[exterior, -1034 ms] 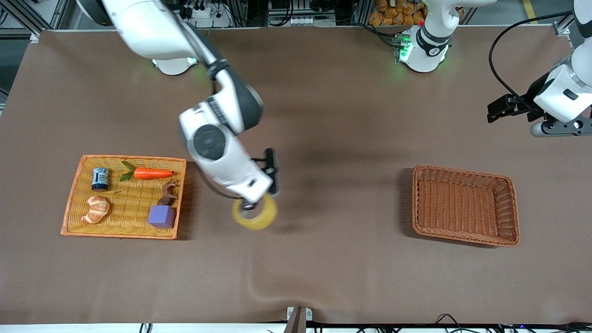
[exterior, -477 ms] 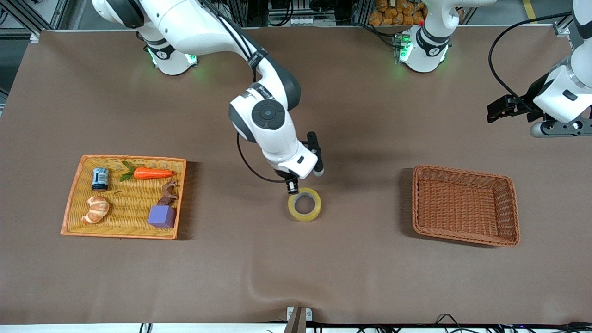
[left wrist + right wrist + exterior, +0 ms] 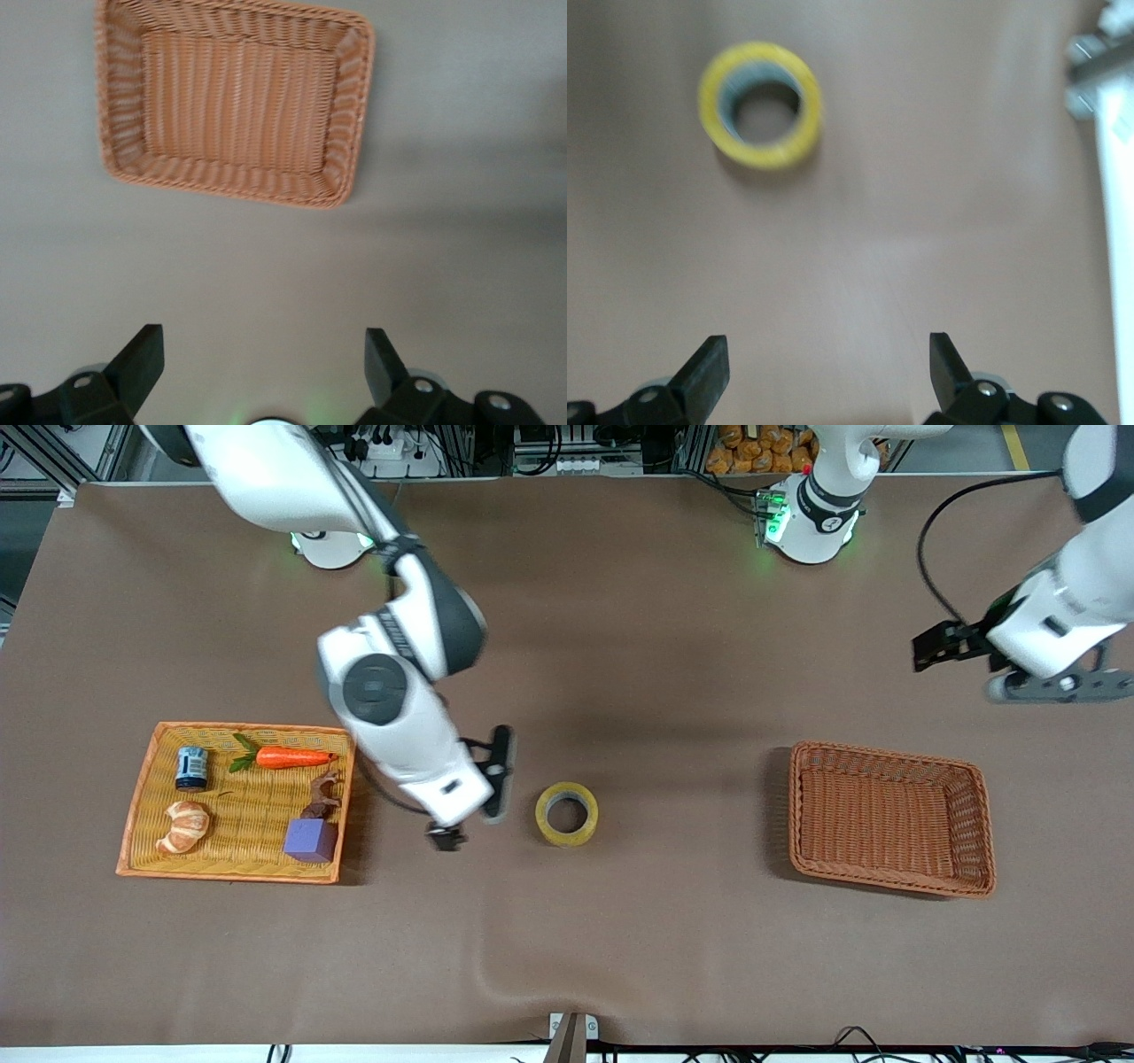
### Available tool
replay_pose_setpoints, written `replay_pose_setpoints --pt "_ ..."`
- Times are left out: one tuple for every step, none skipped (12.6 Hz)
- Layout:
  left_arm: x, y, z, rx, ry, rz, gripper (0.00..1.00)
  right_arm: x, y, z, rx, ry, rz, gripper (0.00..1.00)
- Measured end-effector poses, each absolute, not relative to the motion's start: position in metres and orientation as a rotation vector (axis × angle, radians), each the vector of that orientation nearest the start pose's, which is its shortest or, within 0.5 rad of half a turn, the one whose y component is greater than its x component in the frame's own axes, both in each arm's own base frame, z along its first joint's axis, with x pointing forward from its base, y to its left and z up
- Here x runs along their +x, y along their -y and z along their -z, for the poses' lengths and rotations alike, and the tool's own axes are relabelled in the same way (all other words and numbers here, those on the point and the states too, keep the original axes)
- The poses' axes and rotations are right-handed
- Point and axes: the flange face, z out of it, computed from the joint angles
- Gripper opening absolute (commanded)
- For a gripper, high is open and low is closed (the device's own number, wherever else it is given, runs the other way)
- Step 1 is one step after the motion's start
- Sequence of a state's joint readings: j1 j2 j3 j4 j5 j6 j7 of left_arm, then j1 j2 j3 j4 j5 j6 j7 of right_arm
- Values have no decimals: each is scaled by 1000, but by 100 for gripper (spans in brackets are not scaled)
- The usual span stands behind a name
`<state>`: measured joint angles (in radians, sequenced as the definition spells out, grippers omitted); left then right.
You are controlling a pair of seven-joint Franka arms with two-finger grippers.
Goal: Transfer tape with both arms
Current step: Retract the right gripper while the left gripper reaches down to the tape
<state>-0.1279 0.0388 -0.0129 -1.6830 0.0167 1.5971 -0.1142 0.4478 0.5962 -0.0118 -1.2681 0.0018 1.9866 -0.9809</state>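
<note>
Right hand [image 3: 446,837] has let go of the tape [image 3: 566,813], now flat on the tabletop [image 3: 620,921] slightly nearer the flat tray [image 3: 142,815], and pulled back toward that tray, fingers apart; left hand [image 3: 939,646] shifted slightly.

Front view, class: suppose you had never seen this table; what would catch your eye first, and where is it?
Most striking is the yellow tape, lying flat and alone on the bare table between the two baskets. Just beside it hangs the right gripper, open and holding nothing. The left gripper, also open, is up over the left arm's end of the table, with the empty wicker basket below it.
</note>
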Motion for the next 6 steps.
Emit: replay_pose_setpoints --pt "564 100 -539 -3103 -55 -188 100 678 -270 -438 -2474 1998 198 100" --pt "574 126 -524 -3109 -64 -178 100 687 -224 -451 -2540 1921 200 100" --pt "583 155 -505 -3124 -54 -163 100 692 -178 -463 -2598 1840 170 100" --pt "592 186 -485 -3139 -34 -143 100 692 -134 -474 -2645 1758 121 100" --pt "600 220 -463 -3154 -20 -126 100 687 -97 -490 -2684 1686 87 100" --pt "608 259 -440 -3165 -23 -103 100 680 -67 -511 -2721 1619 75 100"
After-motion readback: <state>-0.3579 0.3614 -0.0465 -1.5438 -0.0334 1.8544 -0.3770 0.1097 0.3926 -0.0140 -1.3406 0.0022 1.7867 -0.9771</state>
